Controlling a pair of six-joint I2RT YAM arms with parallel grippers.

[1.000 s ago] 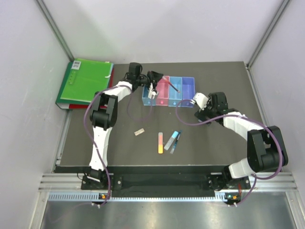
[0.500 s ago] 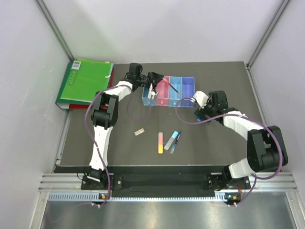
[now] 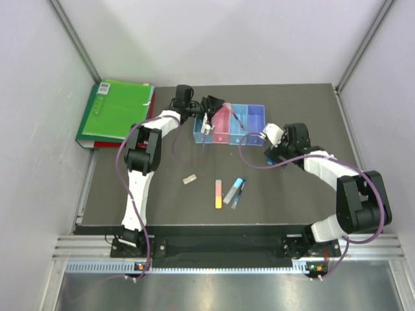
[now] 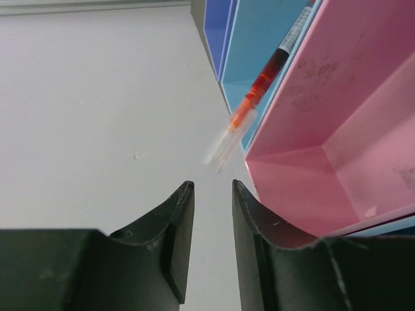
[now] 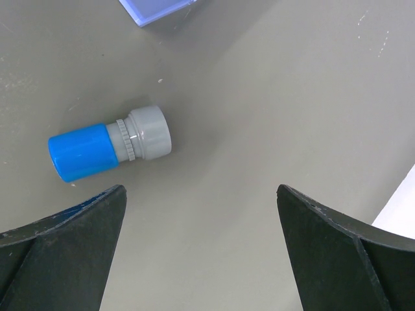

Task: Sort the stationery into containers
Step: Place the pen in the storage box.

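Overhead view of a dark table with two robot arms reaching toward a row of four joined translucent bins (image 3: 229, 123) at the far side, coloured light blue, pink, light blue and purple.

The left gripper (image 3: 209, 111) is hovering at the pink bin (image 4: 337, 97). Its jaws are standing narrowly apart and holding nothing. Just beyond them, the thin red pen (image 4: 262, 81) is lying slanted along the wall between the pink bin and its light blue neighbour (image 4: 259, 39). The pen's near end is blurring as if it is tipping in. It is settling into the light blue bin.

The right gripper (image 3: 269, 136) is hanging near the purple end of the row with its jaws spread wide (image 5: 201, 188) and nothing held. Below it, a small blue-capped grey piece (image 5: 110, 146) is lying on its side on the table, outside the bins.

Most of the sorting seems to be waiting. Well apart from the bins, near the table's middle, these are lying loose:

- an orange-pink flat stick (image 3: 218, 193)
- a grey flat stick (image 3: 229, 193)
- a thin blue pen (image 3: 239, 192)
- a small pale piece (image 3: 189, 179)

A green folder (image 3: 115, 110) is sitting at the far left.
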